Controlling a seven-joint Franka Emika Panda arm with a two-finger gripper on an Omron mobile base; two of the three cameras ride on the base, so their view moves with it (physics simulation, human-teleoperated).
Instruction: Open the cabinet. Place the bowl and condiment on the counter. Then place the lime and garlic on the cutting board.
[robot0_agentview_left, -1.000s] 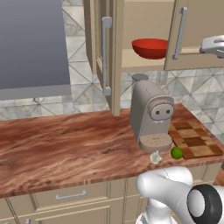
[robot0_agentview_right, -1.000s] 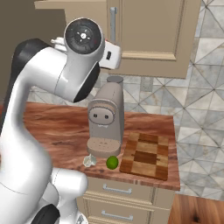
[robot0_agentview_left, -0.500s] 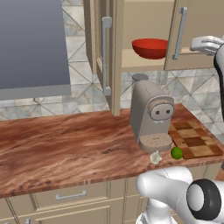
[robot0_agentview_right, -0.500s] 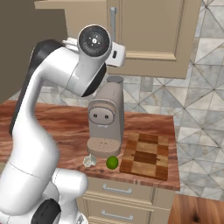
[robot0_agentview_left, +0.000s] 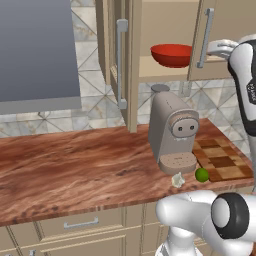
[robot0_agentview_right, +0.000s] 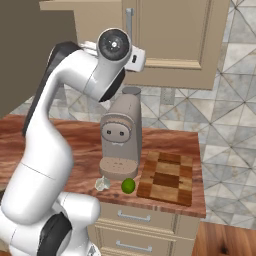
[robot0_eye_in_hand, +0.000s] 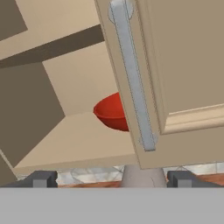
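The cabinet (robot0_agentview_left: 165, 20) has its left door (robot0_agentview_left: 114, 55) swung out, and its right door (robot0_eye_in_hand: 183, 65) covers part of the opening. Inside, the red bowl (robot0_agentview_left: 172, 54) rests on the shelf, half hidden behind the right door's edge, beside its bar handle (robot0_eye_in_hand: 131, 74), in the hand view. My gripper (robot0_eye_in_hand: 111, 179) is open, just in front of and below that handle, level with the shelf (robot0_agentview_left: 214, 48). The lime (robot0_agentview_left: 201, 174) and garlic (robot0_agentview_left: 178, 180) lie on the counter (robot0_agentview_left: 75, 170) beside the checkered cutting board (robot0_agentview_left: 222, 160). The condiment is hidden.
A beige coffee machine (robot0_agentview_left: 172, 132) stands on the counter under the cabinet, just left of the board. A grey hood (robot0_agentview_left: 37, 50) hangs at the left. Drawers (robot0_agentview_right: 135, 220) run below the counter edge. My arm (robot0_agentview_right: 75, 115) rises in front of the machine.
My hand has moved left towards the right door's handle and the arm has swung with it. The doors, bowl, lime and garlic have not moved.
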